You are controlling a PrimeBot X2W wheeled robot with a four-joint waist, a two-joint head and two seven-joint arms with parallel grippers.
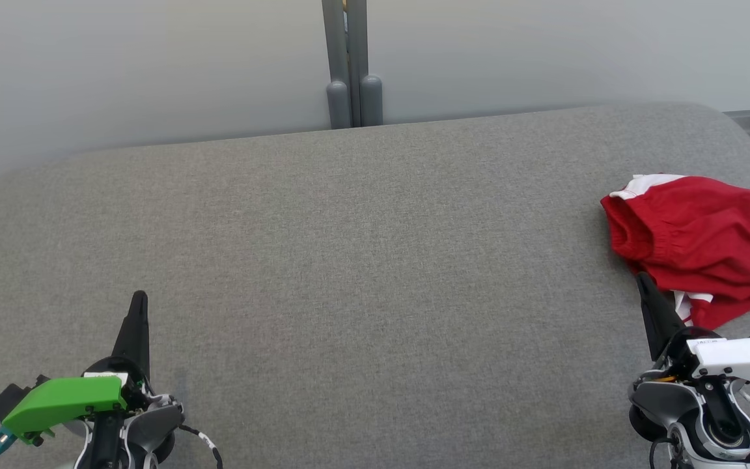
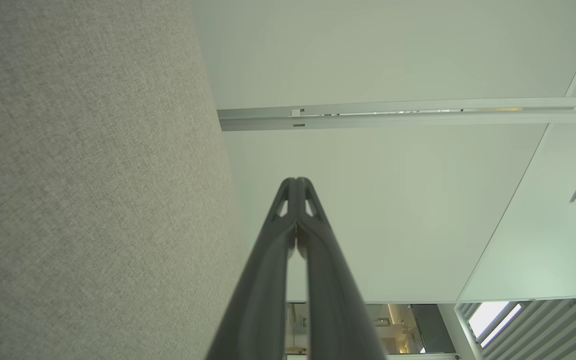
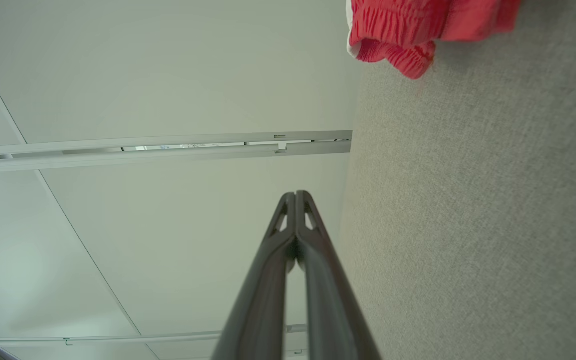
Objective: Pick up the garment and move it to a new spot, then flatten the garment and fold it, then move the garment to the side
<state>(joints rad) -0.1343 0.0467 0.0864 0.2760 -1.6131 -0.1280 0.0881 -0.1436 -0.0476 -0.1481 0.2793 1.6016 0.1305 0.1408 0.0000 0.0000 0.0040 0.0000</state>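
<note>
In the head view, the red garment lies crumpled against the right edge of the grey fabric surface, and part of it runs out of the picture. The right gripper sits at the near right with its fingers pressed together on nothing. Its tip is just beside the garment's near hem; I cannot tell whether they touch. The left gripper rests by the near left corner, clenched and empty, well apart from the cloth. The chief risk is that edge: a sideways nudge from closed fingers could push the heap over it.

In the left wrist view, the left gripper has its two fingers meeting along their length, with the grey fabric surface alongside. If this arm reaches across, it probably works at a long stretch, and a weak pinch could drop a corner.

In the right wrist view, the right gripper is likewise clamped on nothing and aims past the garment, whose gathered waistband lies at the top of the view. Coming down without parting the jaws would only press the cloth. Catching a single layer would likely lift it twisted, making flattening harder.
</note>
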